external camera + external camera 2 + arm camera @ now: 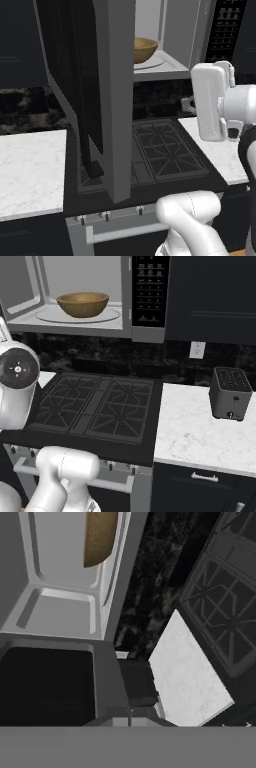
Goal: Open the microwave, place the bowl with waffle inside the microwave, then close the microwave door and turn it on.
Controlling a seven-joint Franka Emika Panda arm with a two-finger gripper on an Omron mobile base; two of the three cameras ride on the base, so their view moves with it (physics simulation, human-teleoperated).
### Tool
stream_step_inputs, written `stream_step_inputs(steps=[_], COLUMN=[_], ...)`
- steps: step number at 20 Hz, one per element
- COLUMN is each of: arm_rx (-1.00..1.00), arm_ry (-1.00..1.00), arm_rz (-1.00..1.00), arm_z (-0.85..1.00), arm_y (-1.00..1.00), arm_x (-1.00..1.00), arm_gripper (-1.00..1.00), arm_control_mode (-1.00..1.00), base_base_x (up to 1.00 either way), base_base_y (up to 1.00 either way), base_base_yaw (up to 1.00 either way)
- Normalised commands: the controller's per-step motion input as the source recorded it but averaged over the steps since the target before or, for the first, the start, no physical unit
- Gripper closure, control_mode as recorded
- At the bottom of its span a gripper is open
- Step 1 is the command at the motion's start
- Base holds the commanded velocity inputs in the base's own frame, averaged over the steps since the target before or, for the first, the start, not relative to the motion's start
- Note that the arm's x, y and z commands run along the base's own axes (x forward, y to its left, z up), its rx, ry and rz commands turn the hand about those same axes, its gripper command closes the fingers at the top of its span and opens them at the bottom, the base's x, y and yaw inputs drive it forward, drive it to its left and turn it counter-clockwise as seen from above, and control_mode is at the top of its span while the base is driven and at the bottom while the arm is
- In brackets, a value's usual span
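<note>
The microwave (127,301) hangs above the stove with its cavity exposed. The microwave door (87,95) is swung wide open toward me, its dark glass (45,687) upright to the left of the hand. Inside, the brown wooden bowl (82,303) (145,49) sits upright on the round glass plate; a slice of it (100,537) also shows in the hand view. The waffle is hidden behind the bowl's wall. My gripper (131,716) is shut with nothing between its tips, outside the cavity and near the door's frame. The white hand (212,100) hovers at the right over the stove's edge.
A black gas stove (95,406) lies under the microwave, with marble counter on the left (30,170) and on the right (200,431). A small dark toaster (230,393) stands on the right counter. The black button panel (150,291) is on the microwave's right side.
</note>
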Motion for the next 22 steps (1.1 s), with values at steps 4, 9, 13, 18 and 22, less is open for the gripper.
stream_step_inputs(steps=[4, 9, 13, 18, 22], arm_rx=[0.0, 0.0, 0.0, -0.02, -0.01], arm_ry=[-0.16, -0.16, -0.01, -0.02, -0.04], arm_rz=[0.02, -0.03, -0.13, -0.14, -0.27], arm_z=[-0.02, 0.0, 0.0, 0.0, -0.03], arm_y=[0.24, 0.37, 0.3, 0.29, 0.33], arm_x=[-1.0, -1.0, -0.96, -1.0, -0.49], arm_gripper=[1.0, 1.0, 1.0, 1.0, 1.0], arm_control_mode=[-1.0, -1.0, -1.0, -1.0, -1.0], base_base_x=[0.0, 0.0, 0.0, 0.0, 0.0], base_base_y=[0.0, 0.0, 0.0, 0.0, 0.0], base_base_yaw=[0.0, 0.0, 0.0, 0.0, 0.0])
